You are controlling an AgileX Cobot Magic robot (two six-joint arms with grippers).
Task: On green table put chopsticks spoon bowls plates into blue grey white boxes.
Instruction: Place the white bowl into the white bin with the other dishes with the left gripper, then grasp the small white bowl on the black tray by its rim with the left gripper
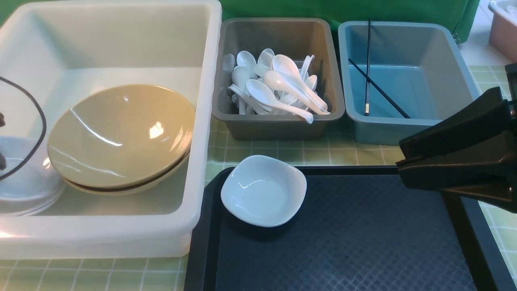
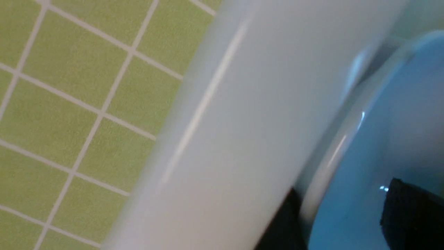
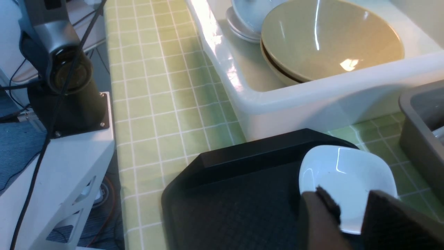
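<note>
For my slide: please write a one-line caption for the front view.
Bowls in the white box, spoons in the grey box, chopsticks in the blue box, one plate on the black tray.

Robot lab, staged dish-sorting bench: arm base (image 3: 67, 93) bolted to white stand (image 3: 59, 173) beside green table (image 3: 156, 104), green backdrop cloth (image 1: 363, 10) behind it.

No readable text or labels appear anywhere.

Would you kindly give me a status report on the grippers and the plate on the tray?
Left gripper open at stacked plates in white box. Right gripper open, short of the plate on the tray. Only the left has a dish rim between its fingers.
</note>
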